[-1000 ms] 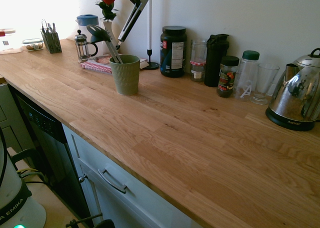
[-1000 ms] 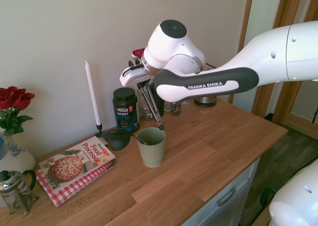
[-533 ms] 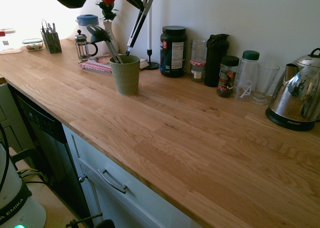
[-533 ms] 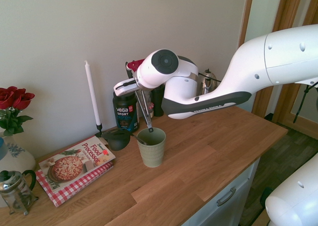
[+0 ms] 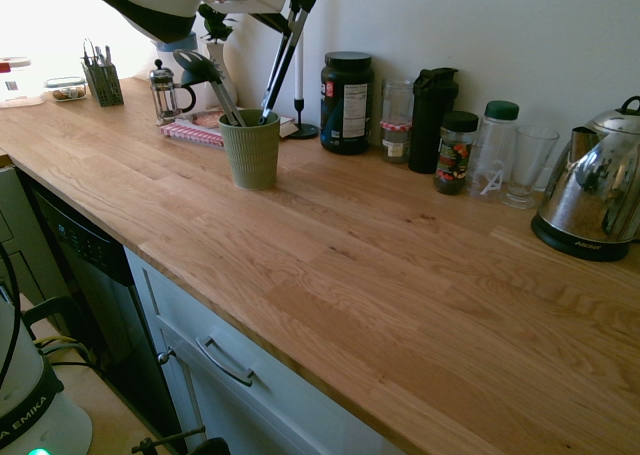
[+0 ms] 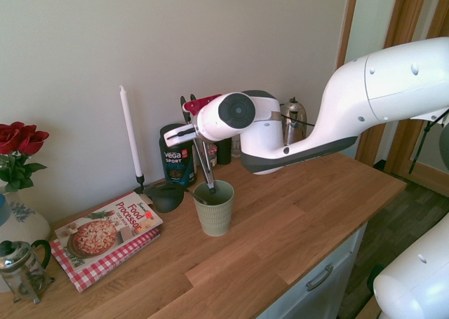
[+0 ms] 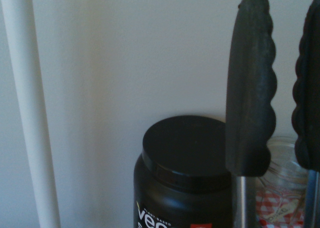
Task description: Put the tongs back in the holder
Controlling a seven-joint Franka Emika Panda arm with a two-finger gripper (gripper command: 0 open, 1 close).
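We count one holder (image 5: 250,147), sage green and ribbed, standing on the wooden surface (image 5: 400,275); one pair of tongs (image 5: 284,45); one black ladle (image 5: 200,73) leaning in the holder; one white candle (image 6: 130,133) behind it by the wall; one dark tub (image 5: 346,103) with a black lid; one black flask (image 5: 431,117); one jar with a checked band (image 5: 396,121), one jar with a dark lid (image 5: 455,152), one bottle with a green cap (image 5: 494,148), one clear glass (image 5: 527,165), and one steel kettle (image 5: 592,190), all in a row along the wall past the holder; on the holder's other side, one cookbook (image 6: 105,229), one coffee press (image 5: 167,92), one vase of red roses (image 6: 15,175) and one small box of cutlery (image 5: 102,80).

The tool (image 6: 194,127) is closed tight on the tongs near their middle, above the holder; the tongs slant, their lower end inside the holder's rim and their scalloped black tips up beyond the tool; in the wrist view those tips (image 7: 250,87) stand before the wall, with the tub's lid beside them.

The ladle takes the side of the holder's mouth toward the cookbook; the tongs enter on the side toward the tub; the surface in front of the holder, out to its front edge, is bare wood.
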